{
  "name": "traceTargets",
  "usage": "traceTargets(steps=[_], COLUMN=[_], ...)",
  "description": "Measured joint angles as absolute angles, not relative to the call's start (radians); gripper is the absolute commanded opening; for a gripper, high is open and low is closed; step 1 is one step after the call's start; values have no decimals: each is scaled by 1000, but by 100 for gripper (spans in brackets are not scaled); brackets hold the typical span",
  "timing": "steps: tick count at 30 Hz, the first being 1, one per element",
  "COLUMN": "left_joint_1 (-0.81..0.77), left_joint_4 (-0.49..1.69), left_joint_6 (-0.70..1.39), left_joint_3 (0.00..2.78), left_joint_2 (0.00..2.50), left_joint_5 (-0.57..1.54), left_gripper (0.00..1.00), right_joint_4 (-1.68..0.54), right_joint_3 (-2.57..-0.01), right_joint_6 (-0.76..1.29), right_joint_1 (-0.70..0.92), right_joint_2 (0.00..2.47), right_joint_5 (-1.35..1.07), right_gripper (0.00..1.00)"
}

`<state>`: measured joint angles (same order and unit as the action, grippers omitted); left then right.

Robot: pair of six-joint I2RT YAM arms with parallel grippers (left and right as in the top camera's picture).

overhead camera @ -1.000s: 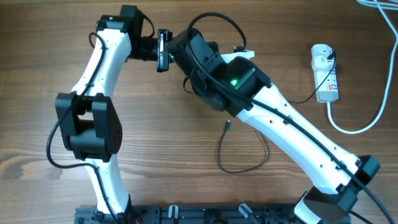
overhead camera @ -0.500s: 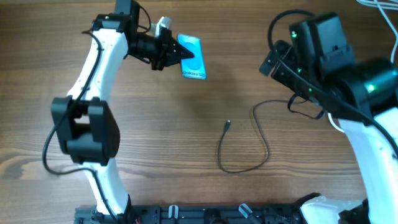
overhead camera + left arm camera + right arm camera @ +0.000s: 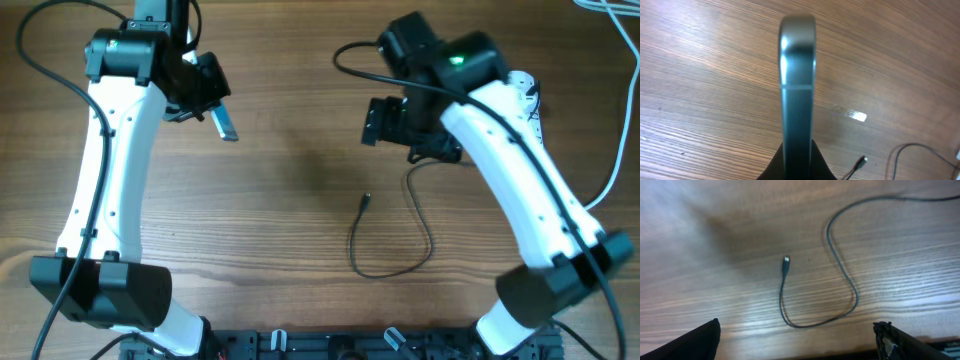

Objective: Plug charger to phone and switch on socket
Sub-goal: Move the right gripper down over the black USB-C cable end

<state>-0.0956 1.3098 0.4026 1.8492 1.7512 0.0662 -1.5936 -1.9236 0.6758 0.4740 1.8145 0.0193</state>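
Note:
My left gripper [image 3: 210, 103] is shut on the phone [image 3: 226, 122] and holds it edge-on above the table at the upper left. In the left wrist view the phone's thin edge [image 3: 798, 85] stands up between my fingers [image 3: 798, 162]. The charger, a thin black cable [image 3: 425, 235], lies looped mid-table with its plug tip [image 3: 366, 199] free. It also shows in the right wrist view [image 3: 840, 267], tip [image 3: 785, 260]. My right gripper [image 3: 385, 122] is open and empty above the table, its fingers wide apart [image 3: 800, 340]. The socket [image 3: 528, 95] is mostly hidden behind the right arm.
A thicker white cable [image 3: 612, 185] curves along the right edge. The cable tip also shows at the lower right of the left wrist view [image 3: 863, 160]. A black rail [image 3: 330, 345] runs along the table's front edge.
The left arm swung the phone left, now edge-on. The right arm swung back from the right to the table's upper middle, covering the socket. The charger has not moved.

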Motion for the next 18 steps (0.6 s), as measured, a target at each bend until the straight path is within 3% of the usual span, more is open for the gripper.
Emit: traceTargets(steps=[5,13,18], left_joint_1=[-38,-37,-37], left_joint_4=[1340,1343,1339], left_joint_6=[410,410,410], left_joint_3=[1849,1849,1849], left_joint_2=[1751,1751,1751], left_joint_5=[34,30,30], left_gripper=[4,4,4], right_joint_4=[-1602,-1592,-1299], right_joint_3=[-1922,-1810,-1516], right_joint_6=[738,744,747], right_joint_1=[482,614,579], right_joint_2=[1899,1815,1812], right_joint_5=[9,54,0], right_gripper=[100,100,100])
